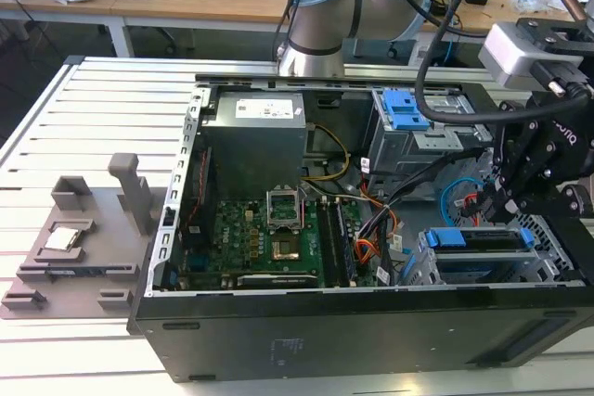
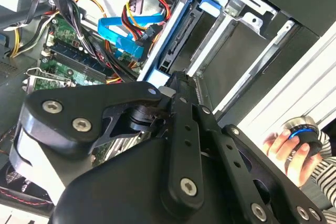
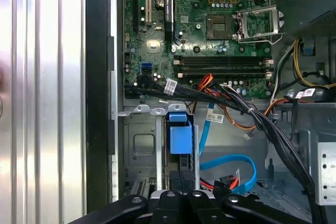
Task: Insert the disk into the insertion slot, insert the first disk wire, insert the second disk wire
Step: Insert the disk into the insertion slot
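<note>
The disk (image 3: 178,137) stands on edge in the insertion slot (image 3: 140,145), its blue carrier (image 1: 478,240) showing at the cage's open side (image 1: 436,271). My gripper (image 3: 180,176) hangs at the disk's exposed end with its black fingers (image 2: 181,93) pressed together, and I cannot tell whether they touch it. In the second wrist view the carrier edge (image 2: 176,35) runs along the silver bay rails (image 2: 247,22). A loose blue flat wire (image 3: 231,162) curls beside the slot, its connector lying free. Red, yellow and black wires (image 2: 149,3) hang near it.
The motherboard (image 1: 269,238) covers part of the case floor and the power supply (image 1: 255,136) sits behind it. A grey cage with a blue tab (image 1: 406,108) stands at the back. A grey fixture (image 1: 83,238) lies on the slatted table. A person's hand (image 2: 278,148) holds a round device.
</note>
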{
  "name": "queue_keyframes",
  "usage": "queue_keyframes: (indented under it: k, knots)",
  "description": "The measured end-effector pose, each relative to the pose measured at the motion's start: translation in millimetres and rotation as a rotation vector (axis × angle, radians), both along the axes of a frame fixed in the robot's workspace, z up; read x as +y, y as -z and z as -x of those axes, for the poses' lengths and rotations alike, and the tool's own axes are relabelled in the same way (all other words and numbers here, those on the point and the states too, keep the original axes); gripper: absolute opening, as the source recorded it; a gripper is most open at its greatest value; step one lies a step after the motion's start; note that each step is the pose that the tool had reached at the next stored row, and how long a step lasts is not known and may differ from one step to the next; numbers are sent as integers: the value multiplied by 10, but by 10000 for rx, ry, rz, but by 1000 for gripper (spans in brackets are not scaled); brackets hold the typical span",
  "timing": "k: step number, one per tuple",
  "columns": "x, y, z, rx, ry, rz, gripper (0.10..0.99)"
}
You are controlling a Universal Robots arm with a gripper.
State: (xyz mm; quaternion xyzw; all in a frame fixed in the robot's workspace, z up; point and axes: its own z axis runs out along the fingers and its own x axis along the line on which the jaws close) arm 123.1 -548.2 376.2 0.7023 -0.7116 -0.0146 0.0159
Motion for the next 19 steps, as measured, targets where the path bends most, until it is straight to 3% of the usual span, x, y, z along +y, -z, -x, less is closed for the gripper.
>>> queue_keyframes:
  k: [7,10,12,14,15,19]
  knots:
    - [-22,64,-5,9,-2,-1,106]
    - [-24,131,-11,16,-1,-3,106]
    - [-32,143,-11,17,-1,-86,106]
    - [-85,145,-12,16,-2,-378,106]
    - [-101,145,-12,16,-2,-436,106]
    - [-125,145,-12,16,-2,-462,106]
